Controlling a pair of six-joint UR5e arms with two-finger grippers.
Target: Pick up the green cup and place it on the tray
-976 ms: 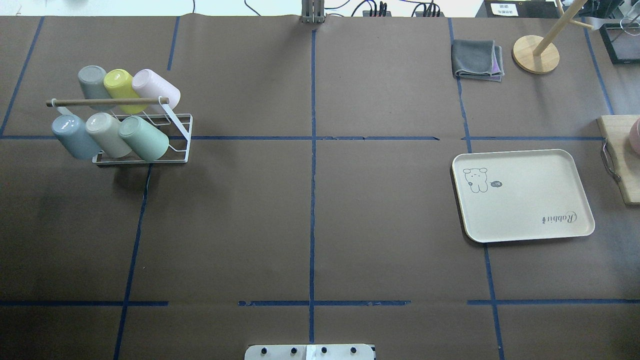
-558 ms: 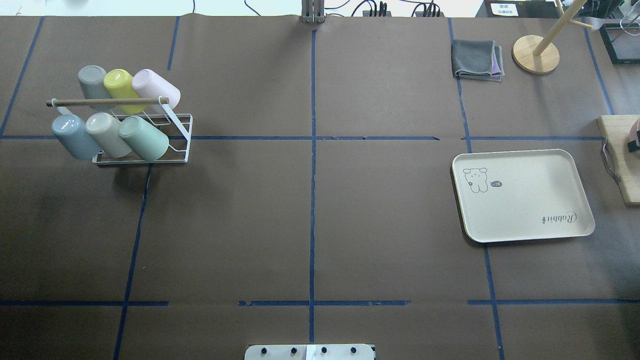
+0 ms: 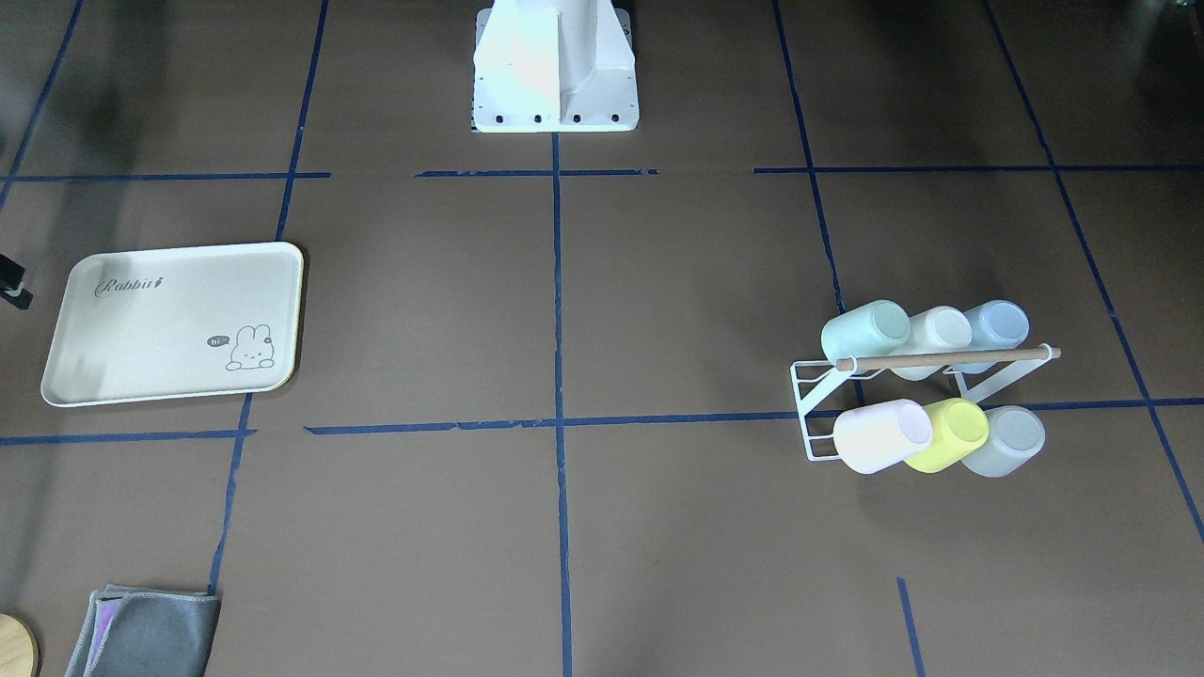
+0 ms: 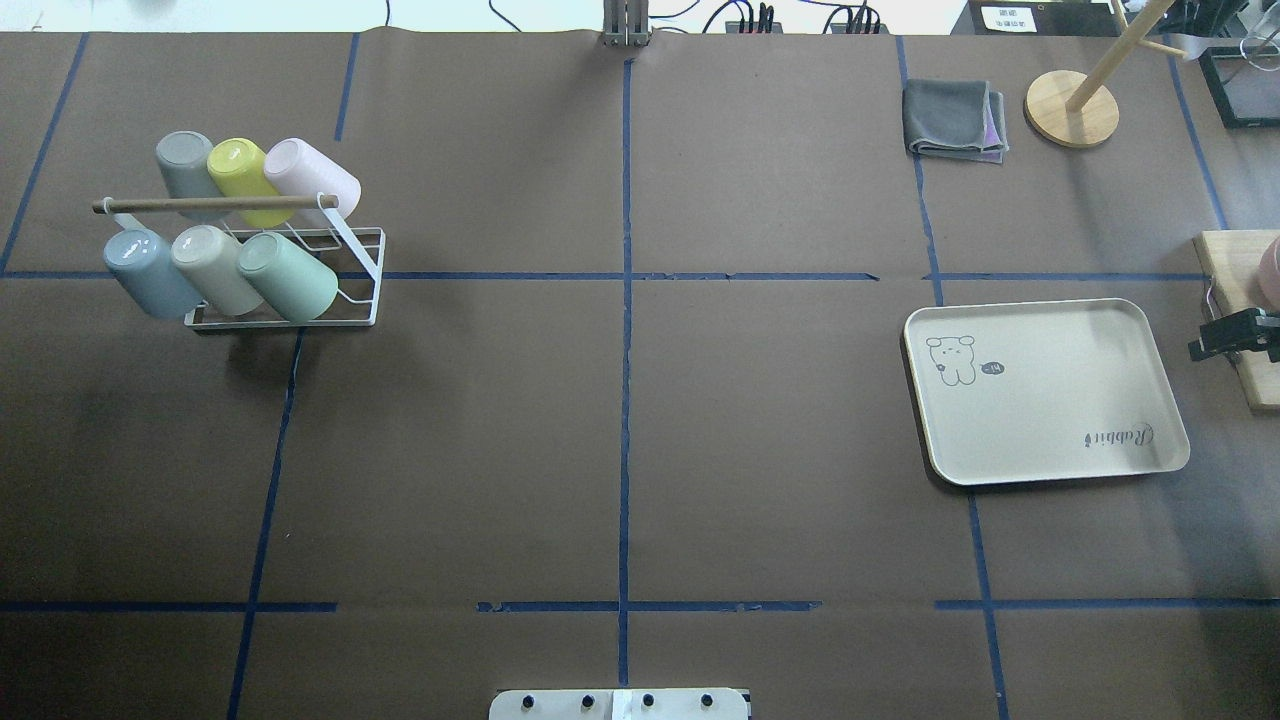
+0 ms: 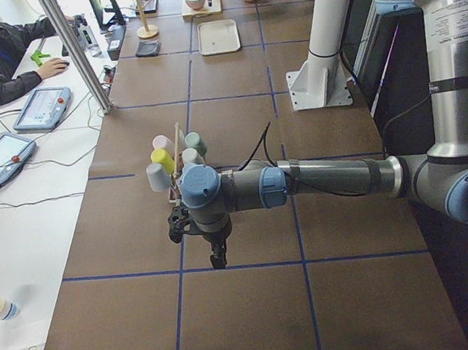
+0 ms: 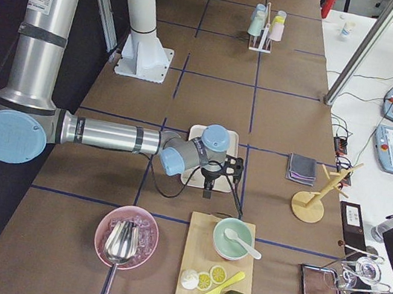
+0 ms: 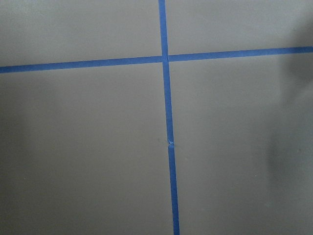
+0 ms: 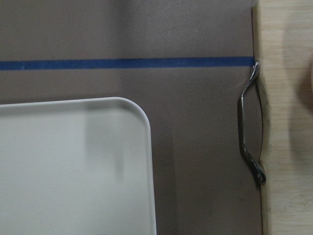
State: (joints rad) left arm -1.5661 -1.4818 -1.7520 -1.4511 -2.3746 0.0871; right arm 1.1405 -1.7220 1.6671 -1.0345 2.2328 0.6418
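Note:
The green cup [image 4: 290, 275] lies tilted on a white wire rack [image 4: 362, 285] at the far left, the rightmost cup of the near row; it also shows in the front view [image 3: 865, 331]. The tray [image 4: 1045, 390] lies flat and bare on the right, and its corner fills the right wrist view [image 8: 73, 166]. My right gripper [image 4: 1215, 338] hangs by the tray's right edge, next to the wooden board; it is open. My left gripper [image 5: 218, 261] shows only in the left side view, above bare table near the rack; it is open.
The rack also holds a yellow-green cup [image 4: 245, 180], a pale blue cup [image 4: 150, 272] and several other cups. A wooden board [image 4: 1235, 270] with a metal handle [image 8: 252, 127] lies right of the tray. A grey cloth [image 4: 955, 120] and a wooden stand [image 4: 1072, 108] sit at the far right.
My right gripper has come into the overhead view from the right edge and moved left and nearer, to the gap between board and tray. The cups and tray have not moved.

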